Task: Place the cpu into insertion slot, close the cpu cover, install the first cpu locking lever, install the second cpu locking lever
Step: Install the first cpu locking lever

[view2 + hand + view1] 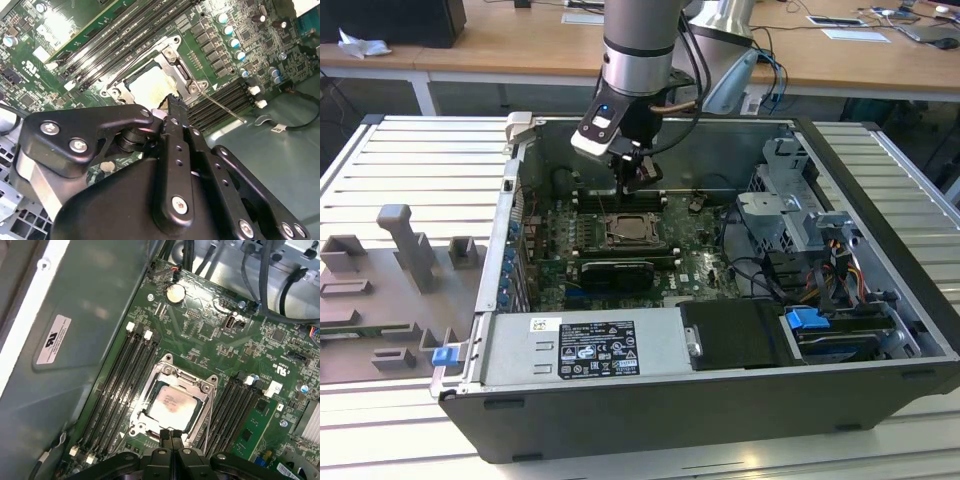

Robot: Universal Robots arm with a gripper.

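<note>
Since the computer case (pixel 720 420) lies open on its side on the slatted desk (pixel 400 150), the green board faces up and the arm can reach it from above. At the left of the exterior view a grey fixture tray (pixel 380 330) sits beside the case, apart from the work. Towards the centre, the insertion slot (pixel 632 232) sits between rows of memory slots (pixel 120 385). The cpu (pixel 172 402) lies flat in it, its pale top showing through the window of the cpu cover (pixel 186 376), which lies down over it, so seating and covering look done. A thin locking lever (pixel 222 106) juts from the socket's corner toward the right of the second wrist view and seems unlatched. The arm hangs steeply from the upper centre of the exterior view, wrist pointing down. The gripper (pixel 638 183) is close over the socket's edge by that lever, its jaws pressed together with nothing seen between them. Whether the tip touches metal I cannot tell.
</note>
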